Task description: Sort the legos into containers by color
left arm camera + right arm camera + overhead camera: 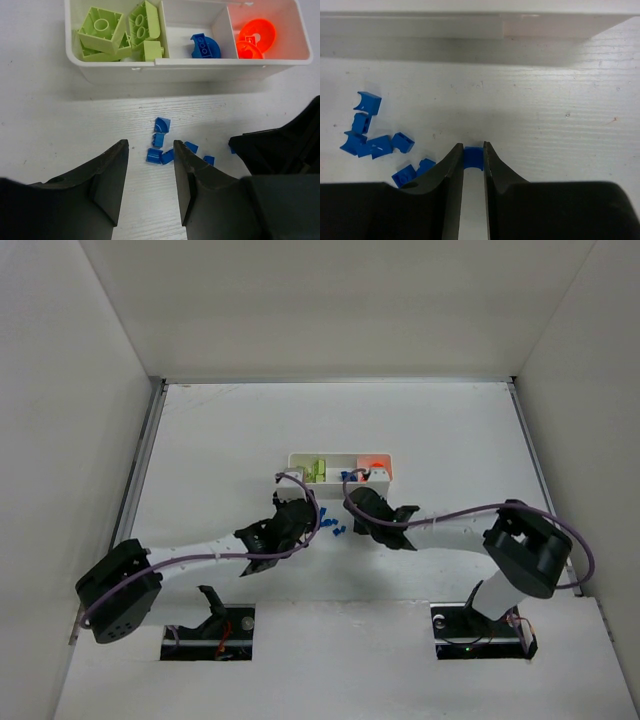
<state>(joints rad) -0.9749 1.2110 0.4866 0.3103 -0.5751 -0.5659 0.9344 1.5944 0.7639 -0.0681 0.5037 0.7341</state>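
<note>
Overhead: places the long white three-compartment plastic tray (300, 457) just beyond both arms. Left wrist: shows left gripper (150, 150) agape, small loose blue plastic bricks (161, 145) between its tips. Right wrist: shows right gripper (471, 150) pinching one blue brick (472, 157), tray straight ahead.

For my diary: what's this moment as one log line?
left gripper: open near loose blue legos | right gripper: shut on blue lego | tray: green legos left, blue middle, orange-red right

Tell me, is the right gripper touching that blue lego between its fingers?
Touching. The right wrist view shows the blue lego wedged in the right gripper, both fingers against its sides.
</note>
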